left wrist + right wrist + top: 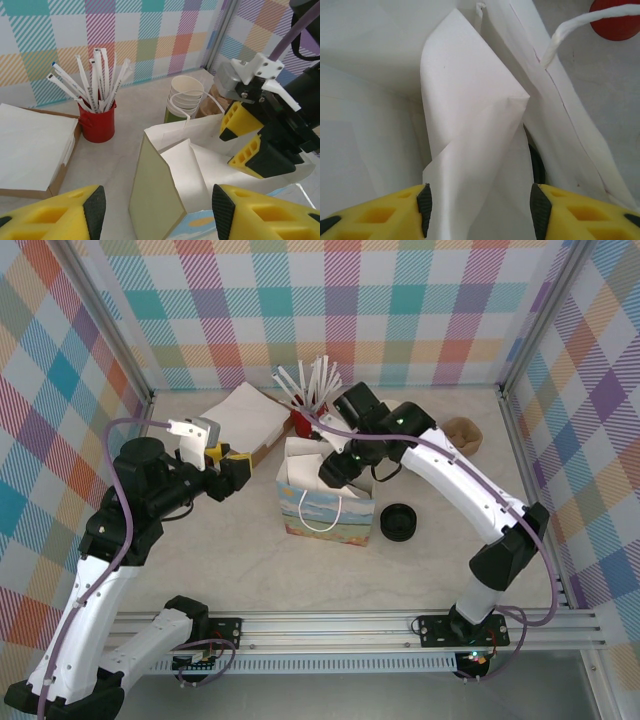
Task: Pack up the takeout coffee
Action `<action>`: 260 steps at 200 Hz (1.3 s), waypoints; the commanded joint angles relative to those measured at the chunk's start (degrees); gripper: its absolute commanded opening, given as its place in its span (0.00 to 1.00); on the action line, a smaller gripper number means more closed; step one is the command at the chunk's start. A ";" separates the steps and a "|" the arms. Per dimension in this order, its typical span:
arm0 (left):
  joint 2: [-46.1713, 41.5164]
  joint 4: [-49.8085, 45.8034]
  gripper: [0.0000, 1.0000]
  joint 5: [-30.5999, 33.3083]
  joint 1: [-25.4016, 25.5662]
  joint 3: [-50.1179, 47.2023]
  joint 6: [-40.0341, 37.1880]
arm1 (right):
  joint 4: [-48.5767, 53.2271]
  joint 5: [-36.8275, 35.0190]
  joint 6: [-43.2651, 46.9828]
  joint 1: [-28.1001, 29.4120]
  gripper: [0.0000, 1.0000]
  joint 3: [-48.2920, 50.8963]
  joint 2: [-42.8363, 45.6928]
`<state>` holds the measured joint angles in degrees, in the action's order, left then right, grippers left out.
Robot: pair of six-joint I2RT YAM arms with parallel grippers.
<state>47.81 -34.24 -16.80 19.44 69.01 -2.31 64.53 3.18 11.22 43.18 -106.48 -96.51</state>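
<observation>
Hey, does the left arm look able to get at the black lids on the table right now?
Probably not directly: the paper bag stands between the left gripper and the black lids, with the right gripper at the bag's mouth.

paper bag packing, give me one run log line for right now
left gripper open, left of paper bag, apart | right gripper open, at bag's open top | bag upright

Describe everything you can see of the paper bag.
The paper bag stands upright on the table, mouth open. Its outside carries a blue-and-orange landscape print; the inside is plain white. A white cord handle hangs down its front. One inner side panel is creased and folds inward. The right gripper hangs over the mouth, jaws apart; contact cannot be judged.
</observation>
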 commanded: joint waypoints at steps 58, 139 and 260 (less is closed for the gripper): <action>-0.79 1.95 0.75 12.10 0.59 -3.26 10.35 | -3.07 -8.84 -4.26 -2.47 0.95 0.00 15.08; -1.30 -6.67 0.99 41.78 -0.45 -8.17 20.39 | -16.66 -13.38 -14.38 -25.34 1.00 28.94 39.53; 0.36 12.83 1.00 46.53 -2.80 -31.12 19.99 | -60.96 -24.81 -20.90 -34.48 1.00 76.22 36.27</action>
<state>48.36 -29.93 27.51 17.76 41.15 18.57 20.91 -20.25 -9.72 10.31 -34.46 -56.90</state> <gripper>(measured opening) 0.999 0.996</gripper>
